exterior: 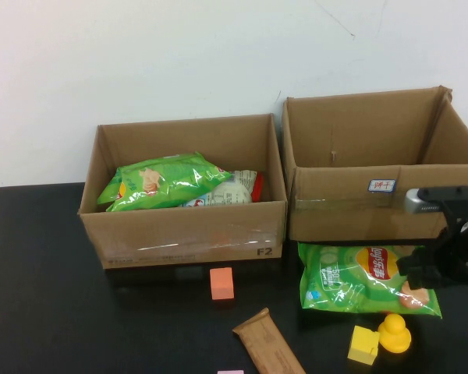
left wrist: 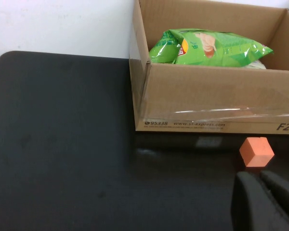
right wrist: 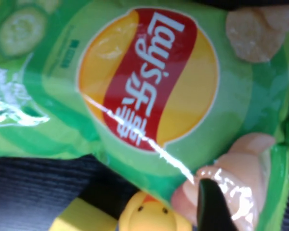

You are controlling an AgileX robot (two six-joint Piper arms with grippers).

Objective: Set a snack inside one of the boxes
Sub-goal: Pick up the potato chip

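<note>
A green Lay's chip bag [exterior: 359, 287] lies flat on the black table in front of the right cardboard box [exterior: 351, 199], which looks empty. My right gripper [exterior: 421, 274] is low over the bag's right end. In the right wrist view the bag [right wrist: 149, 82] fills the frame and one dark fingertip [right wrist: 209, 204] rests over its corner; the other finger is hidden, and the jaws stand apart. The left box [exterior: 183, 230] holds a green chip bag [exterior: 160, 181] and other packets. My left gripper [left wrist: 261, 177] is shut and empty, high above the table.
An orange cube [exterior: 221, 283], a brown snack bar [exterior: 269, 344], a yellow cube [exterior: 363, 344] and a yellow duck [exterior: 394, 333] lie on the table's front part. The duck [right wrist: 149, 215] sits just beside the bag. A white wall stands behind the boxes.
</note>
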